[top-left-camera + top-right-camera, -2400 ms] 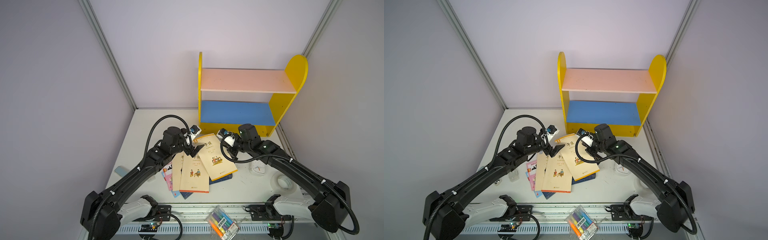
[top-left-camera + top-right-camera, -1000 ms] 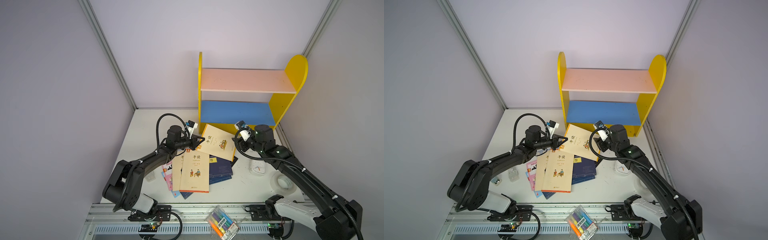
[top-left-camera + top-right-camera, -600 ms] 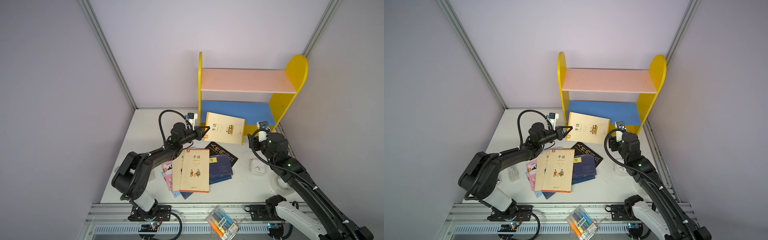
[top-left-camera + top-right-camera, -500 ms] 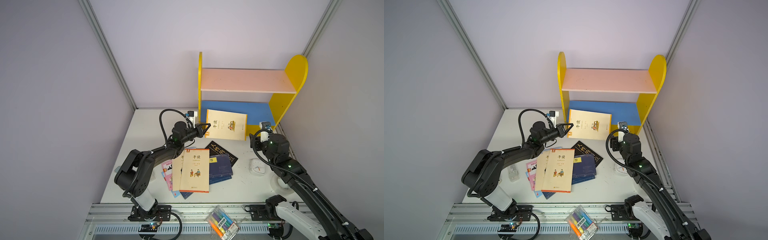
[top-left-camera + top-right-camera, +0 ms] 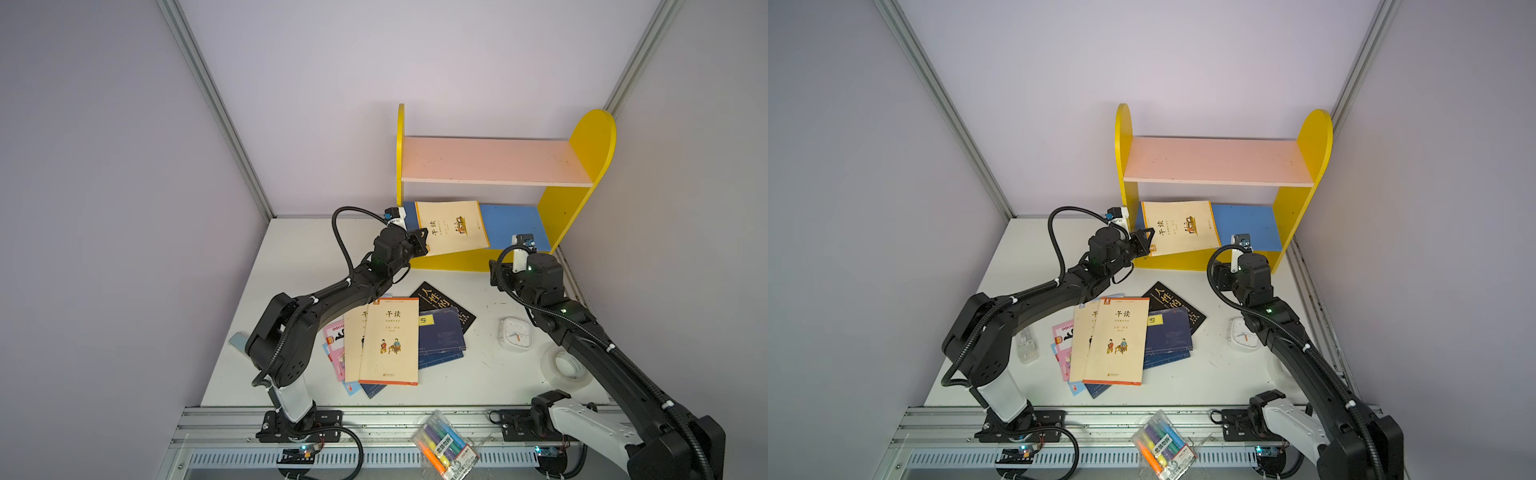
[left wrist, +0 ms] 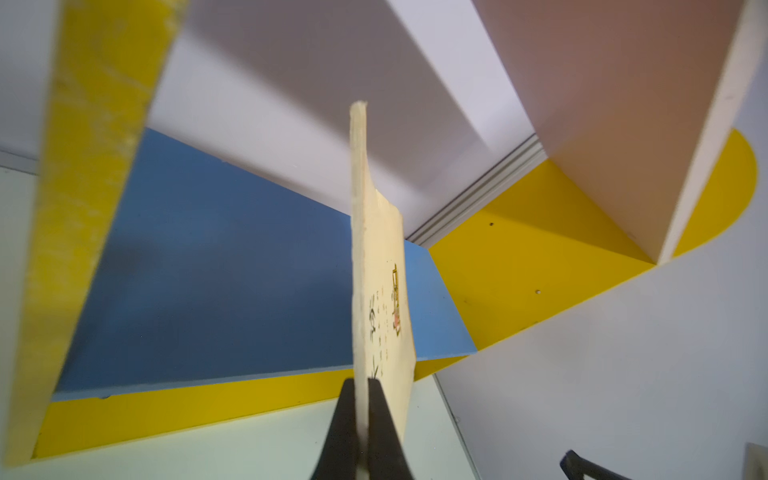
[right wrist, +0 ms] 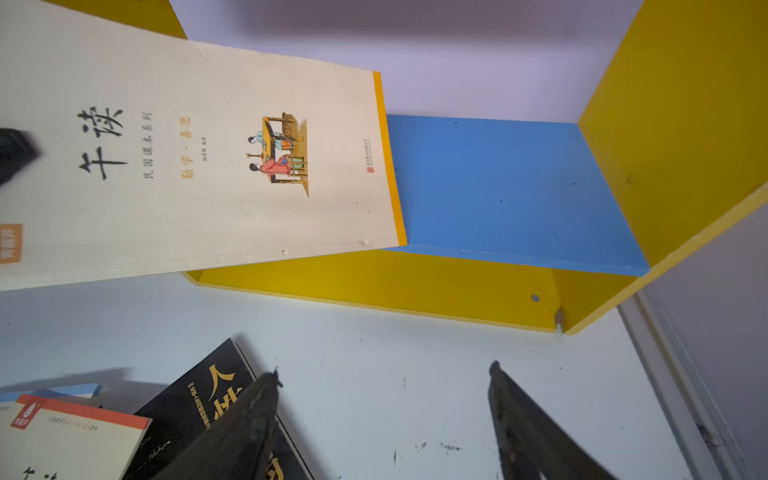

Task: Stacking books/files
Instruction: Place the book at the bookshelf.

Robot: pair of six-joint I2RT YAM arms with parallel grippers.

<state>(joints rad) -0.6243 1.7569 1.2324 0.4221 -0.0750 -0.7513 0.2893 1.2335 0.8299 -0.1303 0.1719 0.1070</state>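
Cream book [image 7: 199,158] marked 民国课本系列 clamped in left hand [image 6: 360,415]; right hand [image 7: 384,370] wide, empty.

A cream book [image 7: 232,158], tipped up in front of the blue shelf [image 7: 498,187], carries the black title 午读, the line 民国课本系列 beside it, and 勤学·善思 in gold. Its orange corner tag and small red publisher's mark are too fine to read. The same title 午读 heads a second cream book [image 5: 390,340] lying at the middle of the desk [image 5: 291,257]. Beside it, gold characters 人性 show on the black book [image 5: 442,301], the rest partly covered. A navy book [image 5: 1169,332] bears 语 on a yellow label. The marker pack [image 5: 442,444], beyond the desk's near edge, is labelled 整装勿拆.
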